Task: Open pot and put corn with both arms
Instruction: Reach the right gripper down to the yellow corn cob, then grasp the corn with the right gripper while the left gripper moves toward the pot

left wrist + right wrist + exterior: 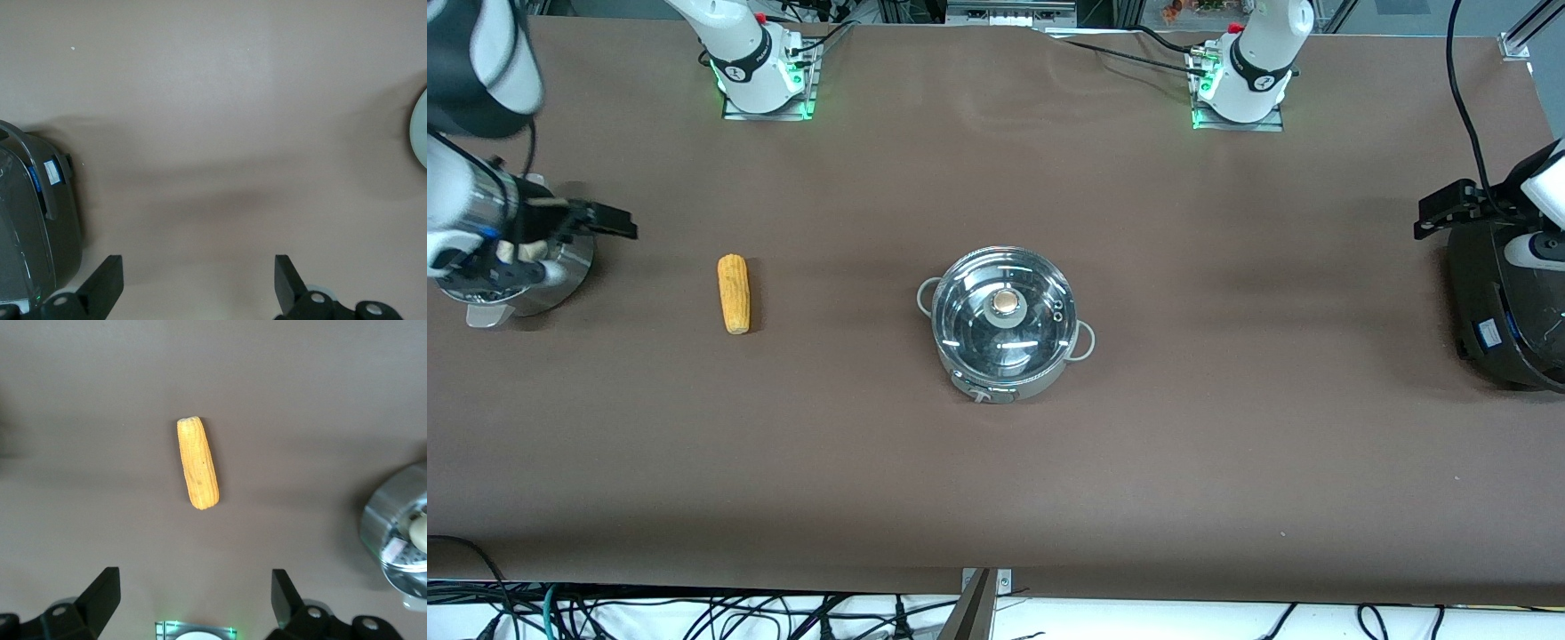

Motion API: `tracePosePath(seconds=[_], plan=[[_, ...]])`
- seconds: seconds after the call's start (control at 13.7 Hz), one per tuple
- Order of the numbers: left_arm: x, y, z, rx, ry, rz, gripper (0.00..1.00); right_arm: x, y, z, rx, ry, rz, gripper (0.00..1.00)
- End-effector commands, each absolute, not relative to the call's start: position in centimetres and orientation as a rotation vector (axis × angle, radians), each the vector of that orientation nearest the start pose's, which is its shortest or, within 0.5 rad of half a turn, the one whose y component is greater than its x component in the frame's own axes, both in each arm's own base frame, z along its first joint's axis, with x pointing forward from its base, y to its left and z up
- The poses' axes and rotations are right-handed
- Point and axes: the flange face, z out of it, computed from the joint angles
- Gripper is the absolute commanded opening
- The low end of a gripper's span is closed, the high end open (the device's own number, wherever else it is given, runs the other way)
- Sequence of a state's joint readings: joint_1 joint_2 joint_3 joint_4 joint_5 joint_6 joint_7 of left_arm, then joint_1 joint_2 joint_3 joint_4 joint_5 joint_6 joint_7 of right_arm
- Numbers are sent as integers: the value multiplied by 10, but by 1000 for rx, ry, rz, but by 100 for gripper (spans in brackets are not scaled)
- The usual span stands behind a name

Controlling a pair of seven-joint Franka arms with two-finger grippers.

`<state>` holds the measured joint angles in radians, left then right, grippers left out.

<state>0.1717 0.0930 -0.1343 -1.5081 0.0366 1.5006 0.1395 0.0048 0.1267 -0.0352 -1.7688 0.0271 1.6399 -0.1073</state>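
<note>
You are looking at the start: the pot [1005, 324] is sitting lidded mid-bench [996, 462], nothing lifted yet. Toward the right arm's end from the pot, the right hand [596, 218] is hovering over the steamer basket [560, 267], fingers [100, 597] spread and empty. The corn [734, 293] is lying between basket and pot, apart from both. The corn is needing a grip first, I judge. Toward the left arm's end, the left hand [1449, 209] is hanging released over the black cooker [1507, 311]. Nothing is blocking either reach.
</note>
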Motion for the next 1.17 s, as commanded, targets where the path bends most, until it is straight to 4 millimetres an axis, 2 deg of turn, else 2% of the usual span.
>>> tracePosePath(seconds=[0.0, 0.07, 0.15, 0.29, 0.44, 0.51, 0.59, 0.73, 0.8, 0.95, 1.02, 1.1], plan=[[578, 28, 596, -3112, 152, 148, 100, 565, -9, 407, -3089, -143, 377, 100], [579, 19, 592, -3107, 164, 153, 100, 559, -8, 382, -3095, -144, 347, 100], [579, 19, 591, -3110, 91, 148, 100, 553, -8, 356, -3102, -140, 307, 100], [580, 13, 593, -3185, -99, 142, 100, 536, 4, 300, -3116, -159, 218, 100], [587, -4, 583, -3186, -178, 171, 100, 533, 8, 259, -3115, -135, 258, 100], [592, -32, 570, -3177, -220, 210, 100, 534, 14, 247, -3116, -114, 254, 100], [594, -52, 570, -3164, -266, 208, 100, 535, 30, 241, -3115, -132, 226, 100], [598, -78, 565, -3163, -235, 215, 100, 536, 34, 219, -3118, -144, 226, 100], [598, -79, 563, -3164, -199, 224, 100, 535, 34, 210, -3117, -144, 228, 100], [598, -62, 563, -3188, 27, 233, 100, 534, 35, 194, -3119, -158, 255, 100], [600, -50, 563, -3211, 80, 233, 100, 532, 34, 189, -3119, -156, 269, 100], [600, -47, 562, -3240, 61, 239, 100, 531, 33, 185, -3119, -160, 281, 97]])
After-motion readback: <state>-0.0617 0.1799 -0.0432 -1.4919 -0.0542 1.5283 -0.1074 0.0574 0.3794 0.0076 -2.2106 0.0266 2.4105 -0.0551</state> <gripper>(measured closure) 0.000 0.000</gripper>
